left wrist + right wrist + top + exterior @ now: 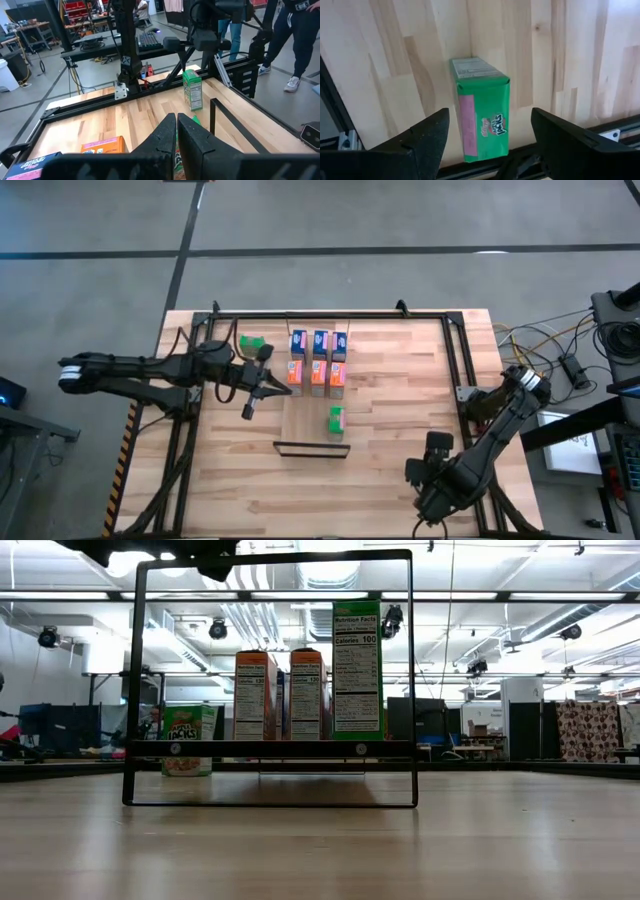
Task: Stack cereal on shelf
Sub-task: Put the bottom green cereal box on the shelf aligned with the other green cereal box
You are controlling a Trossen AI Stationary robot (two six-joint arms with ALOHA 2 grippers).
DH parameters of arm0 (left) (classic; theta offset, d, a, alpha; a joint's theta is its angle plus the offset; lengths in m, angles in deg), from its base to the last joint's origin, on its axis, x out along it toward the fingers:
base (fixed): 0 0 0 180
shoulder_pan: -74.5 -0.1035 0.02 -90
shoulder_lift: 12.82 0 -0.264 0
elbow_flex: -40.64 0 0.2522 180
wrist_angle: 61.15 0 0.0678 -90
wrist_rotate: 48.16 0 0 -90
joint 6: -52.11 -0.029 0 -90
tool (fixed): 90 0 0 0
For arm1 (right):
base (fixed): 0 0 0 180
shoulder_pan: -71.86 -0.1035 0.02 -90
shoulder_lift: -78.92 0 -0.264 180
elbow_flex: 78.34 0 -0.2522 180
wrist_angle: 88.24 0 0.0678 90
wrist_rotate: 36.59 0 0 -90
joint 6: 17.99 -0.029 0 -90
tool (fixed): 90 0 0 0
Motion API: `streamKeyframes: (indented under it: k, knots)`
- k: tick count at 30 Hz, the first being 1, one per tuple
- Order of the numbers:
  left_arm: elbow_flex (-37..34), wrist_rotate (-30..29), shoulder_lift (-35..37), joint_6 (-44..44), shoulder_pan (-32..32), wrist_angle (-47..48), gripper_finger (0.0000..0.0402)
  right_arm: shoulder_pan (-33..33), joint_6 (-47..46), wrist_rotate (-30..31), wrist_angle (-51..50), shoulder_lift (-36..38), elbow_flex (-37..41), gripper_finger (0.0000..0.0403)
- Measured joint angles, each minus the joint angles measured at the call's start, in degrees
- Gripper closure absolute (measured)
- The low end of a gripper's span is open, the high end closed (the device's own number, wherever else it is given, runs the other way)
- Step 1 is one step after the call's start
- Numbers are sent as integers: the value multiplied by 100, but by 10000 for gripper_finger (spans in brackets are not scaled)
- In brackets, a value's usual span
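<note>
A: Shelf (pixel 305 425) first. It lies well away from the right gripper (pixel 490 117), with the blue row (pixel 320 340) and orange row (pixel 318 373) at its far end and one green box standing alone (pixel 336 418) nearer the lip.

B: Right jaws?

A: Wide apart, nothing gripped. A loose green box (pixel 482 110) sits centred in the gap, just ahead of the tips, with clear wood either side. Its near end is close to the dark rail (pixel 560 145).

B: Risk there?

A: If the descent runs off-centre, I judge one finger lands on the top edge and tips or skids the box. Cardboard is light, so a hard close could crush the panels. The rail may foul the fingers.

B: Left gripper (pixel 177 125)?

A: Fingers pressed together, hovering by the orange row. A green sliver shows below the tips; I cannot tell what it is.

B: Worry?

A: It sits close to the right arm's likely path to the shelf. A carried box could clip that arm or the standing boxes.
</note>
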Motion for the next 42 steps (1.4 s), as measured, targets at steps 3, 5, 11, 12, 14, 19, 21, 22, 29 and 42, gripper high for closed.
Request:
streamKeyframes:
  k: [3, 5, 11, 12, 14, 19, 21, 22, 29, 42]
  knots:
    - [0, 0, -24, 2, 0, -61, 401, -41, -11, 0, 246, 112, 254, 136]
    - [0, -2, -14, 11, 0, -64, 401, -43, -20, 0, 284, 183, 415, 138]
    - [4, -1, 26, 58, 0, -64, 401, -43, 79, -39, 590, 389, 802, 137]
    - [4, -1, 26, 59, 0, -64, 401, -43, 76, -42, 651, 409, 845, 137]
    - [4, 0, 26, 59, 0, -64, 401, -43, 56, -46, 759, 468, 922, 139]
    - [7, -2, 28, 59, 0, -59, 401, -43, -61, -84, 865, 569, 975, 140]
    - [7, 0, 28, 59, 0, -57, 401, -43, -142, -61, 845, 634, 943, 140]
    - [7, -1, 28, 59, 0, -57, 401, -41, -195, -44, 853, 670, 909, 140]
    - [7, -2, 30, 59, 0, -59, 401, -41, -523, -44, 848, 810, 796, 141]
    - [7, -2, 30, 59, 0, -57, 401, -41, -460, -215, 992, 725, 1116, 142]
